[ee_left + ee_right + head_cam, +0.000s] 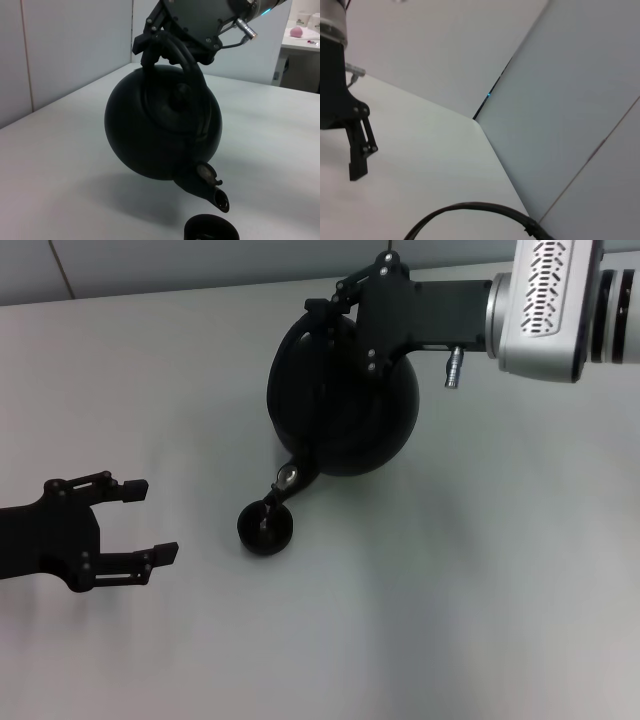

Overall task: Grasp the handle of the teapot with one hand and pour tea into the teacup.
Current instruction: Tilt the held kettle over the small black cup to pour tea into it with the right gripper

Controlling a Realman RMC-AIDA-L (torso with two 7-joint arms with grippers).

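One teapot (340,405), one teacup (265,529), two grippers, all over one pale table (480,580).

Teapot: round, matte black, lifted clear of the table and tipped forward, spout (212,190) angled down. In the left wrist view the spout tip hangs just above the teacup's rim (211,226), not touching it. Its shadow lies on the table beneath.

Handle (182,55): one thick black hoop over the teapot's top. The right gripper (345,300) sits at the top of the teapot, fingers clamped around the handle and carrying the teapot's weight.

Teacup: small, dark, bowl-shaped, standing upright on the table directly below the spout, on the near side of the teapot. Something pale shows inside it in the head view; possibly tea, too small to be sure. No stream is discernible between spout and teacup.

Left gripper (150,520): well apart from the teapot, to its left and nearer the robot, level with the teacup. Fingers spread wide, holding nothing.
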